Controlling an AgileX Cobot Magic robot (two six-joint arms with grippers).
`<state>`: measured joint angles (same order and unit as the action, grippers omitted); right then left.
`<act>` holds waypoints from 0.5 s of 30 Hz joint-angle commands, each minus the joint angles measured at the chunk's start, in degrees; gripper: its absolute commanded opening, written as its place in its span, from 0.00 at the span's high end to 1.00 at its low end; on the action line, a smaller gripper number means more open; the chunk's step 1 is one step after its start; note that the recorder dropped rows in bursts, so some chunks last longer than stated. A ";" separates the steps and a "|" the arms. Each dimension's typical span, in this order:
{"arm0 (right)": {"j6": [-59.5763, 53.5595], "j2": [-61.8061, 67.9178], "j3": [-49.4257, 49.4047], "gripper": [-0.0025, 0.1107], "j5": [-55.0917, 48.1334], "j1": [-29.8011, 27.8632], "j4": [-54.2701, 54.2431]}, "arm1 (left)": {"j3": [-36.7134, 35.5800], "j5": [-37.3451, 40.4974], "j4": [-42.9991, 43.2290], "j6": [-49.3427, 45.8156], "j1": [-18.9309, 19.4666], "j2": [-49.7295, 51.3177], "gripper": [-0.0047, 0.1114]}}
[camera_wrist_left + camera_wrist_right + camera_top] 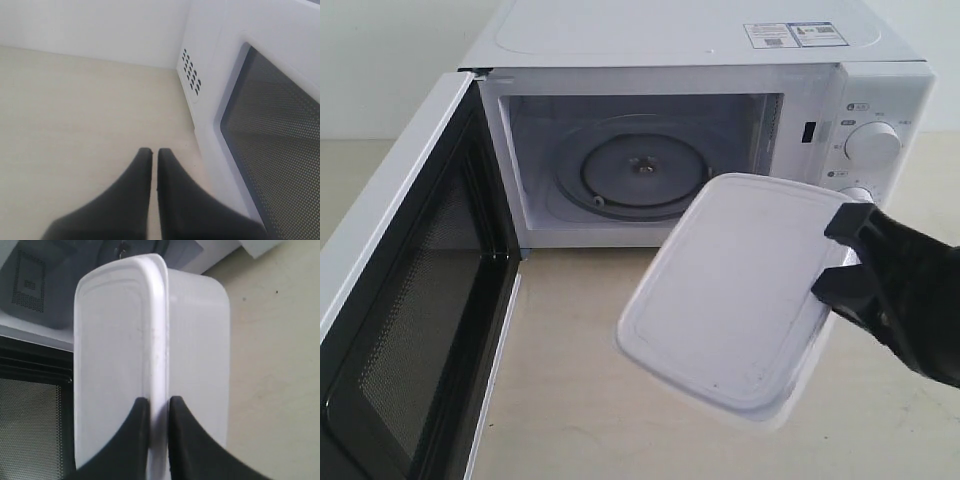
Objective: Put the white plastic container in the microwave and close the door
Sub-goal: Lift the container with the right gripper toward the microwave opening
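The microwave (670, 40) is being shown at the far edge of the counter (570, 380), cavity exposed. The door (420, 300) is being held wide open on its hinge, swung out toward the near left corner. And here is the white plastic container (730, 290): it is being held in the air over the counter's right half, just in front of the opening, tilted so its lid is turned up and outward. It is being pinched on one long side by the right gripper (835, 258), fingers clamped narrow on the rim alone. The left gripper (153, 152) is being kept empty near the left edge, beside the door's outer window, its fingers drawn almost together.

The insertion is judged to be the step in hand. A thin rim pinch is being relied on, so a slow move is advised. The box should be levelled first, then steered toward the far edge through the middle of the opening, clear of the frame and control panel, and lowered onto the glass turntable (640, 170) before release.

Being counted: one microwave, one door, one container, two grippers, one turntable, and two knobs (872, 143), the lower partly covered by the container.
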<state>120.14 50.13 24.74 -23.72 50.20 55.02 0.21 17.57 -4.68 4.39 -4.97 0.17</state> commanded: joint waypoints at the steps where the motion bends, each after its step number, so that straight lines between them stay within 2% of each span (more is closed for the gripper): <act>1: -0.05 2.93 1.44 0.98 9.06 -3.63 -4.02 | -0.21 -0.18 -0.02 0.32 0.11 -0.17 0.92; 4: -0.05 6.76 1.44 0.98 19.88 -7.17 -6.20 | -0.21 -0.18 -0.02 0.32 0.11 -0.17 0.92; 5: -0.26 9.69 1.31 0.98 28.50 -9.71 -6.04 | -0.21 -0.18 -0.02 0.32 0.11 -0.17 0.92; 6: -1.14 10.93 1.07 0.98 32.04 -10.58 -7.05 | -0.21 -0.18 -0.02 0.32 0.11 -0.17 0.92; 7: -6.95 13.90 0.87 0.98 39.40 -12.17 -11.72 | -0.21 -0.18 -0.02 0.32 0.11 -0.17 0.92; 8: -8.89 14.75 0.38 0.98 41.99 -12.52 -15.16 | -0.21 -0.18 -0.02 0.32 0.11 -0.17 0.92; 9: -16.60 16.31 -0.86 0.98 45.46 -12.51 -26.45 | -0.21 -0.18 -0.02 0.32 0.11 -0.17 0.92; 10: -21.44 16.91 -1.62 0.98 48.34 -12.51 -32.02 | -0.21 -0.18 -0.02 0.32 0.11 -0.17 0.92; 11: -28.58 18.56 -3.90 0.98 56.06 -12.39 -42.44 | -0.21 -0.18 -0.02 0.32 0.11 -0.17 0.92; 15: -36.05 22.49 -5.76 0.98 61.98 -11.57 -56.02 | -0.21 -0.18 -0.02 0.32 0.11 -0.17 0.92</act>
<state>89.23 71.12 19.33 32.46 38.22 5.64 0.21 17.57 -4.68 4.39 -4.97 0.17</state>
